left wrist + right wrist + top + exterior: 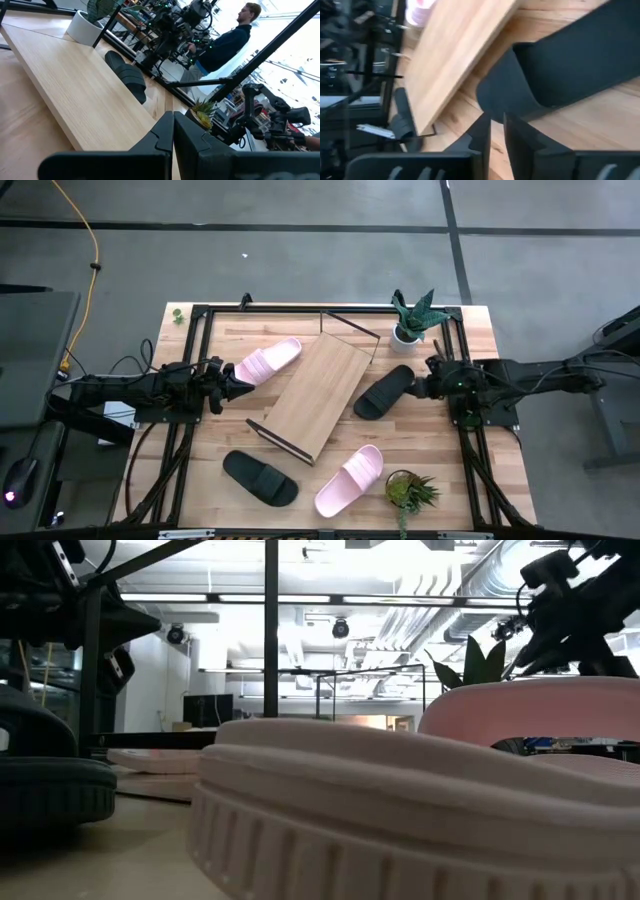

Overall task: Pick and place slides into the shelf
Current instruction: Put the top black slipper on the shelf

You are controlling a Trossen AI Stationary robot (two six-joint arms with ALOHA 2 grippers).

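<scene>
Two grippers are held above the table, one on each side of the low shelf point(318, 393) with its light wooden board on a thin black wire frame. Your left gripper point(232, 386) hovers near the strap end of a pale pink foam slide point(267, 361); in its wrist view the dark fingers point(195, 137) are pressed together with no gap, and nothing shows between them. It does not touch that slide. The shelf lies just beyond its tips, set at an angle.

Your right gripper point(424, 385) is above the end of a matte black slide point(385, 392). In its wrist view the fingers point(520, 135) stand nearly together with only a narrow slit, and the black slide's rounded edge lies right in front of the tips; they do not pinch it. The shelf's edge runs just past that slide.

Nearer the table's front, well apart from both grippers, lie a second black slide point(260, 477) and a second pink slide point(350, 480). All four slides rest on the wooden tabletop point(480, 470); the shelf board carries none. A white-potted plant point(412, 318) stands near the right gripper.
</scene>
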